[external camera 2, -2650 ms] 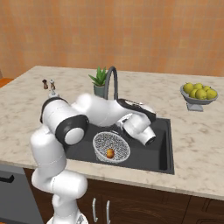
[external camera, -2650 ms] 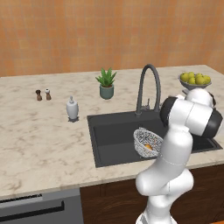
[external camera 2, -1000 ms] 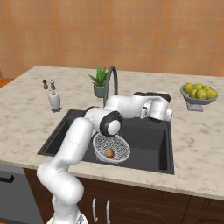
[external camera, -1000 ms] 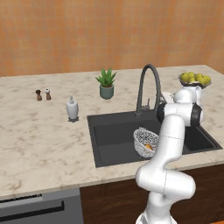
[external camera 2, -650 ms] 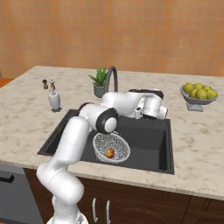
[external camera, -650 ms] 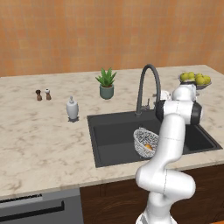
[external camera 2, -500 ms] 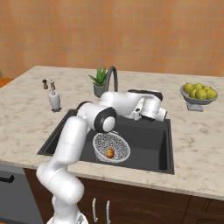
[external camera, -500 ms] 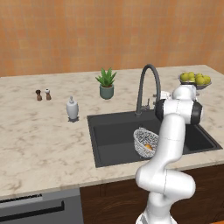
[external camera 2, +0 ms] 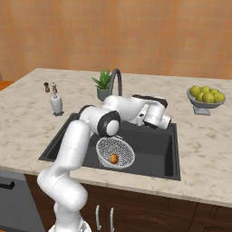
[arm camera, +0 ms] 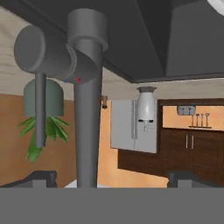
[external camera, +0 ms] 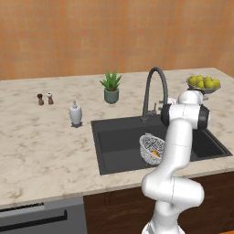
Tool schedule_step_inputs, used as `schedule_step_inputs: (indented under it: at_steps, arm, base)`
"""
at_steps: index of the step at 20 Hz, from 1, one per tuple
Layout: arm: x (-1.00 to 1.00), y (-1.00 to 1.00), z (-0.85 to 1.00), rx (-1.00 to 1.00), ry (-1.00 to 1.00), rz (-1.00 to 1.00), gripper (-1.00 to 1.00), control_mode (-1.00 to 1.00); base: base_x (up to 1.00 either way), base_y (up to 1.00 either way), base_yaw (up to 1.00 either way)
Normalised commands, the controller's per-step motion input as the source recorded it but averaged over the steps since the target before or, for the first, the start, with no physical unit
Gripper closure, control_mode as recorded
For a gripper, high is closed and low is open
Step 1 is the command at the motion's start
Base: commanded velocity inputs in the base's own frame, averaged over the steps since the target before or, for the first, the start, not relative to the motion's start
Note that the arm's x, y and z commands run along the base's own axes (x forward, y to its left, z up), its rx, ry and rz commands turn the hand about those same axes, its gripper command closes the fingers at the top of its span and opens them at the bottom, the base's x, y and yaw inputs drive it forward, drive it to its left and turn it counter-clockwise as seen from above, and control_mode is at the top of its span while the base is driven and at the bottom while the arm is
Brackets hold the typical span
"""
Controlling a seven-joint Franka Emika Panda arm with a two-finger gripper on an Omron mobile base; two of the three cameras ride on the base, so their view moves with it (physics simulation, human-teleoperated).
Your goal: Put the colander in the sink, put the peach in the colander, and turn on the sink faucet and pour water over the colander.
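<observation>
- Swinging up from low over the basin a couple of seconds back, my arm now has its wrist at the base of the sink faucet (external camera: 152, 91); over the last half second it has barely shifted.
- Big picture: the sink (external camera 2: 154, 152) already holds the colander (external camera 2: 116, 153) near its front edge, and the peach (external camera 2: 114, 158) sits inside the mesh.
- So I judge two steps done and the tap step in hand.
- In the hand view the faucet stem (arm camera: 89, 109) stands dead ahead and upside down, its small side lever (arm camera: 40, 109) just beside it.
- Next I need to ease sideways until a finger catches that lever, then push it.
- Gripper (arm camera: 112, 177): jaws spread as wide as they go, nothing held, nothing touched yet.
</observation>
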Motion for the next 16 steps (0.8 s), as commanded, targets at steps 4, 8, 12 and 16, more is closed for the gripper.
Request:
schedule_step_inputs:
  at_steps: [4, 8, 12, 16]
  arm:
    - [0.22, -0.17, -0.39, 0.01, 0.07, 0.0, -1.0, -1.0]
    - [0.4, -0.04, -0.21, 0.05, 0.02, 0.0, -1.0, -1.0]
    - [0.49, 0.0, -0.03, 0.05, 0.03, 0.0, -1.0, -1.0]
    - [0.4, 0.0, -0.03, 0.01, 0.05, 0.0, -1.0, -1.0]
  base:
    - [0.0, 0.0, 0.0]
    - [0.0, 0.0, 0.0]
    - [0.0, 0.0, 0.0]
    - [0.0, 0.0, 0.0]
